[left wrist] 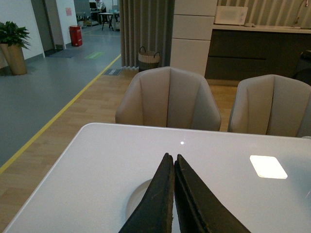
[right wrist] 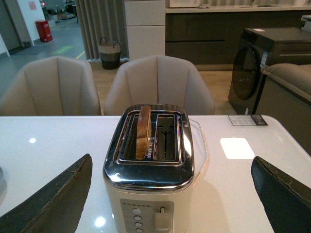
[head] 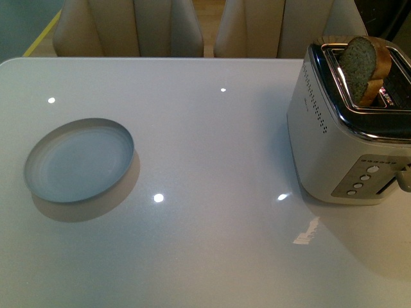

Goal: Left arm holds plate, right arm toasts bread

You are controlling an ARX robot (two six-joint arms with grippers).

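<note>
The pale blue-grey plate (head: 79,160) lies empty on the left of the white table (head: 212,147). A slice of brown bread (head: 363,61) stands upright in one slot of the cream and chrome toaster (head: 347,128) at the right. Neither arm shows in the front view. In the left wrist view my left gripper (left wrist: 171,156) is shut, its black wedge tips pressed together above the table, with an edge of the plate (left wrist: 138,194) just beneath them. In the right wrist view my right gripper (right wrist: 170,194) is open wide, its fingers on either side of the toaster (right wrist: 150,165); the bread (right wrist: 143,132) sits in the slot.
The toaster's lever (right wrist: 163,218) and a column of buttons (right wrist: 137,217) face my right gripper. Two beige chairs (left wrist: 168,99) stand behind the table's far edge. A small label (right wrist: 248,120) lies on the table beyond the toaster.
</note>
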